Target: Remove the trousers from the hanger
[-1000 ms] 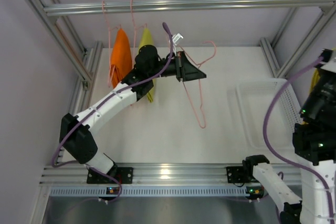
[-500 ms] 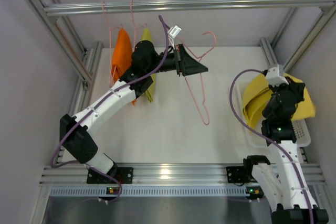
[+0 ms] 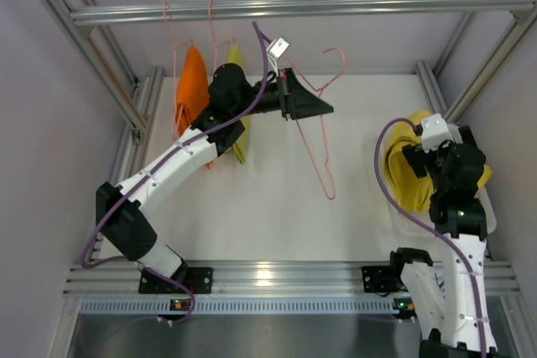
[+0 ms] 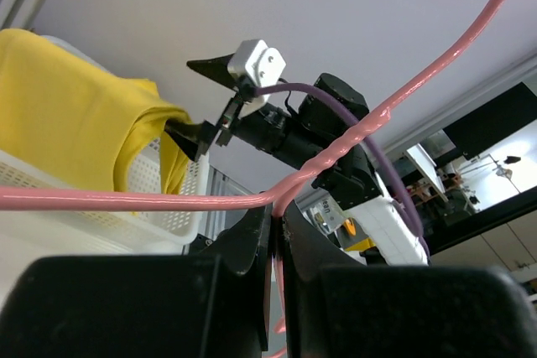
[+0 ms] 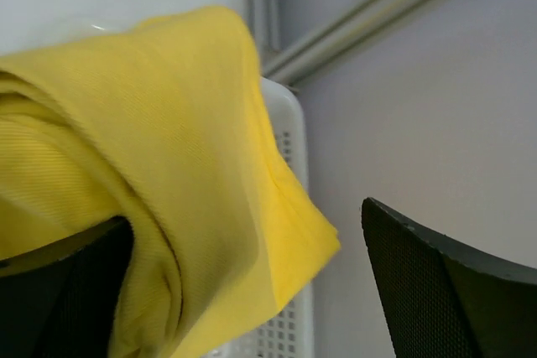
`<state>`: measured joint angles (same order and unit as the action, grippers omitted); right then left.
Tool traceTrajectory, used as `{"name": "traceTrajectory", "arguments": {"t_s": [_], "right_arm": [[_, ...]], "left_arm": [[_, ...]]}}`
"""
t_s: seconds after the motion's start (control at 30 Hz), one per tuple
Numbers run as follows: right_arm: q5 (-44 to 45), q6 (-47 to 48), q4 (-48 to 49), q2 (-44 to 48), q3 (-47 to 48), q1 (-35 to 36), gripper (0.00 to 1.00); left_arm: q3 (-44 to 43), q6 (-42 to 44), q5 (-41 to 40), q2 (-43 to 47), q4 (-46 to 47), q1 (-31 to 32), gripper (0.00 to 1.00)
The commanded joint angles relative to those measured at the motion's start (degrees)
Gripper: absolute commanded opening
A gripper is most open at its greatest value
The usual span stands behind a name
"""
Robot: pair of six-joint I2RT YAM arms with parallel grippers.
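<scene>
Tool left point(image 4: 275, 225): clamped on hanger point(image 4: 126, 199) | tool right point(image 5: 239, 245): wide, touching yellow trousers point(image 5: 151, 106)

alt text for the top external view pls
The left tool grips an empty pink wire hanger over the table, while the right tool is at yellow cloth trousers draped over a white mesh basket. Orange cloth trousers and yellow-green cloth trousers hang at back left.

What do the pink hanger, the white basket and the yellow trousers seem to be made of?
The pink hanger: probably plastic or coated wire, since it is thin and smooth with a glossy highlight. The white basket: likely moulded plastic with a matte finish, its wall pierced with regular holes. The yellow trousers: woven cloth, matte, showing a fine ribbed weave and soft folds.
</scene>
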<state>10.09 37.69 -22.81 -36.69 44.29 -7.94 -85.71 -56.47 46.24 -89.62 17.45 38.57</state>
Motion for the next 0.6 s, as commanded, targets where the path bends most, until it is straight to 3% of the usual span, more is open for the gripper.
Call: {"name": "traceTrajectory", "arguments": {"t_s": [0.0, 0.13, 0.33, 0.43, 0.57], "right_arm": [[-19.73, -5.61, -14.7, 3.99, 6.94, -0.58, 0.99], [-24.32, -10.35, -21.75, 6.18, 11.42, -0.58, 0.96], [-30.73, -26.86, -16.14, 10.58, 17.84, -0.58, 0.78], [-40.47, -37.23, -11.13, 10.85, 19.6, -0.58, 0.72], [-61.37, -54.6, -0.33, 9.89, 16.18, -0.58, 0.68]], "left_arm": [[0.37, -1.28, 2.28, 0.06, 6.45, -0.07, 0.0], [1.07, -0.31, 2.71, -0.02, 6.45, -0.07, 0.0], [1.6, 1.71, 0.88, 0.41, 5.14, -0.07, 0.0], [0.9, 2.06, -2.55, 0.07, 3.38, 0.02, 0.0], [0.11, -1.09, -2.47, -2.04, 5.39, 0.37, 0.0]]}}
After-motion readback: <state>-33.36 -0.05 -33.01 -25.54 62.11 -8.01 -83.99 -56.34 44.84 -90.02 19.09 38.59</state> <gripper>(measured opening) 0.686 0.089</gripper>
